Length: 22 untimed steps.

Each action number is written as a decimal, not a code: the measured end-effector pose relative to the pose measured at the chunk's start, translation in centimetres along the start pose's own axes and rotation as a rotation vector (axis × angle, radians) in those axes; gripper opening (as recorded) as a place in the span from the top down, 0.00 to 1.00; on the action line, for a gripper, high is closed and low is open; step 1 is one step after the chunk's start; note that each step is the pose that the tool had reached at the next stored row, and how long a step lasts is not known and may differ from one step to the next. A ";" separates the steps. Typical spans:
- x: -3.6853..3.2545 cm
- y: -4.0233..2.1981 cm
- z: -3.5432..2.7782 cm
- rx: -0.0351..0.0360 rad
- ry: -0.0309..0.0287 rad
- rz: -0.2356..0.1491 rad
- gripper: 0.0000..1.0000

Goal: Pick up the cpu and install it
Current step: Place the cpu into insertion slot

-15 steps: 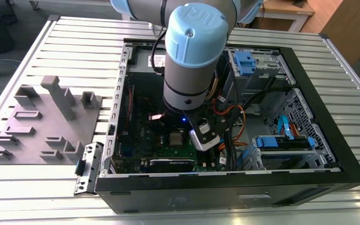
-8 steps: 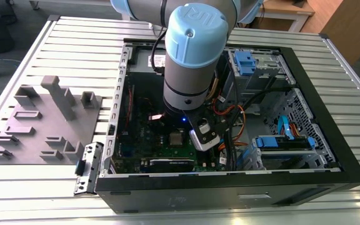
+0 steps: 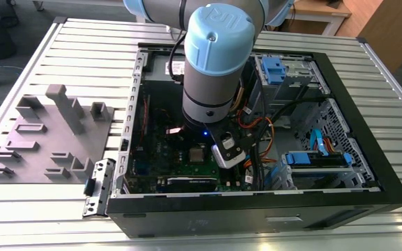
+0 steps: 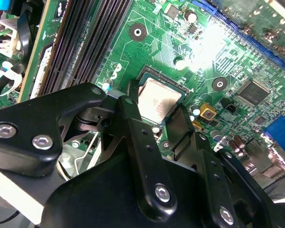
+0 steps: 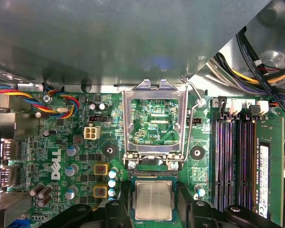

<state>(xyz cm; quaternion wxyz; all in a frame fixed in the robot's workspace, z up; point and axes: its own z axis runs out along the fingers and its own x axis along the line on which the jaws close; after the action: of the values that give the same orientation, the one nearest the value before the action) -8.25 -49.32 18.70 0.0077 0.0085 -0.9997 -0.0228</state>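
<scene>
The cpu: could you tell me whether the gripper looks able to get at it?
Probably yes: the retention frame is swung open, the cpu lies uncovered, and the gripper hangs right over it.

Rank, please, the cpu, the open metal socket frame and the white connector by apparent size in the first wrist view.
Largest: the open metal socket frame.
Next: the cpu.
Smallest: the white connector.

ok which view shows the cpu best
The first wrist view: the cpu is seen almost straight on, its whole metal top in sight. The second wrist view shows it slanted, its near edge behind the end effector. The exterior view shows it as a small pale square beside the arm.
</scene>
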 end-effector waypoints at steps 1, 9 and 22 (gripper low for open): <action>0.00 0.00 0.00 0.0000 0.0000 0.000 0.53; 0.00 0.00 0.02 0.0000 0.0000 0.000 0.53; 0.01 0.05 -0.87 -0.0004 -0.0002 0.000 0.53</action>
<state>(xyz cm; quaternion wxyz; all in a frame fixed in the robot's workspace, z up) -8.24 -49.31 19.57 0.0076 0.0085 -0.9997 -0.0230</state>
